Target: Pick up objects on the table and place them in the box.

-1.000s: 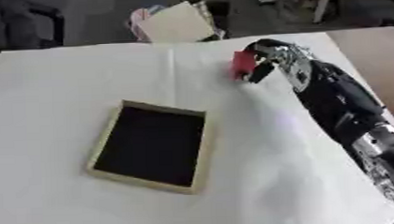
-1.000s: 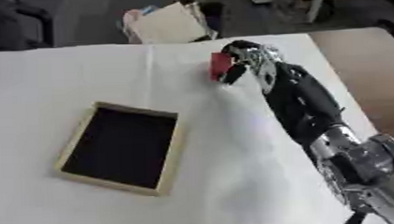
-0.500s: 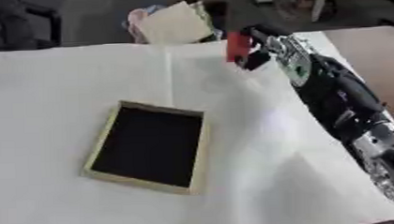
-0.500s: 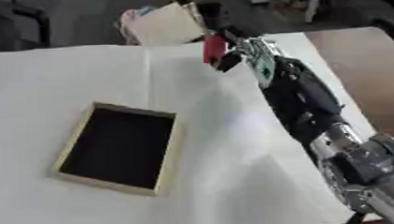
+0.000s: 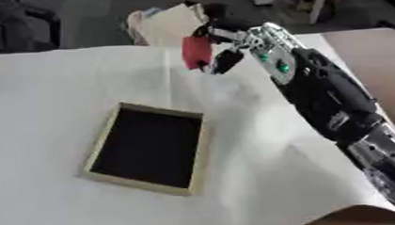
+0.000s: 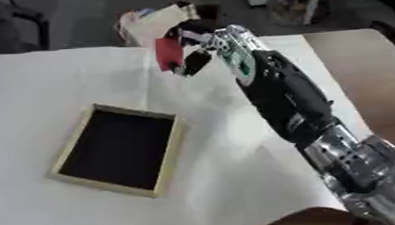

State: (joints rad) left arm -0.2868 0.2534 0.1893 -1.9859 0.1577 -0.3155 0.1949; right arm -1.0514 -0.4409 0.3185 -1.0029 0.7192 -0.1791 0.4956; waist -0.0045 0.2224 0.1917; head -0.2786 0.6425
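White cloth [image 5: 84,80] covers the table, wrinkled in places. Past its far edge, a pile of tan cardboard or paper [image 5: 166,26] on a dark floor; dark bundle [image 5: 16,26] at far left. Brown wooden surface [image 5: 372,56] beside the cloth on the right.

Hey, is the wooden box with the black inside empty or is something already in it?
Empty. The wooden box shows only its black bottom, and the red object is pinched in the right hand, off the white table and beyond the box.
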